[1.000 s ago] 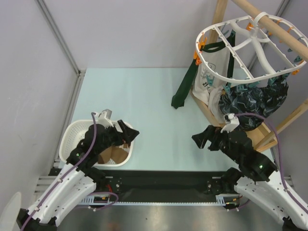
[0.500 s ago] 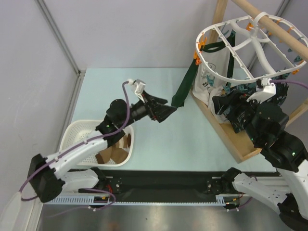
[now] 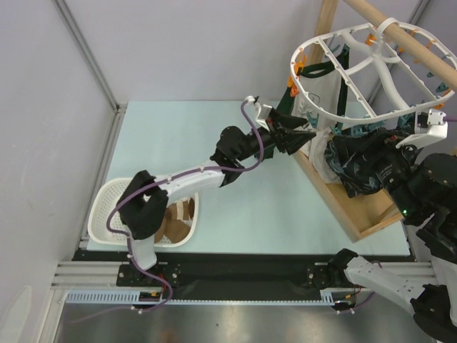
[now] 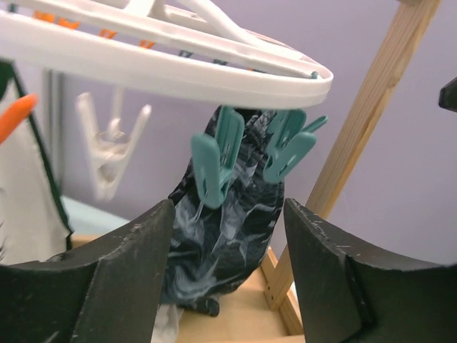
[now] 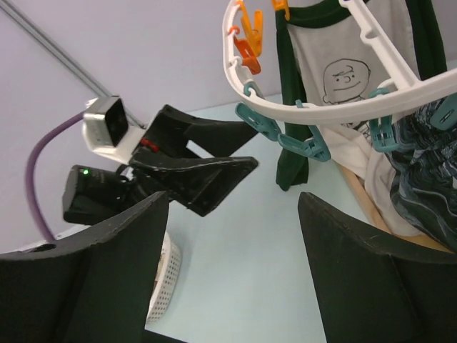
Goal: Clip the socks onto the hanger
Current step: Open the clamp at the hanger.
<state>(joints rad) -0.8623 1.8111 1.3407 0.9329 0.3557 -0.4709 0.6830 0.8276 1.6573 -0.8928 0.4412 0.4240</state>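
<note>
Left arm is stretched right across the pale surface (image 3: 178, 136), from the lower left of the overhead view up to the upper middle. The left gripper (image 3: 301, 136) sits just below the left rim of the hanger (image 3: 383, 68). That white ring hangs from a wooden rod (image 3: 400, 30) in the upper right corner.

From the left wrist, the gripper is released, fingers wide apart and nothing between them. The hanger rim sweeps across the top of that view with two teal clips (image 4: 218, 161) dangling from it at centre. A white clip (image 4: 111, 153) hangs further left, and a dark patterned cloth (image 4: 221, 243) droops behind the teal ones. A wooden post (image 4: 364, 136) slants up the right side.

Over to the right wrist: the right gripper (image 5: 232, 204) is released too, both fingers spread at the bottom corners and holding nothing. It faces the other arm's gripper at centre left. The hanger rim curves through the upper right of that view, carrying orange clips (image 5: 246, 39). A white T-shirt (image 5: 343, 78) with a cartoon face hangs beneath the ring.

And the socks (image 3: 173, 229)? Brown bundles down in the white basket (image 3: 100, 207) at the lower left of the overhead view, well apart from the hanger and from both grippers.
</note>
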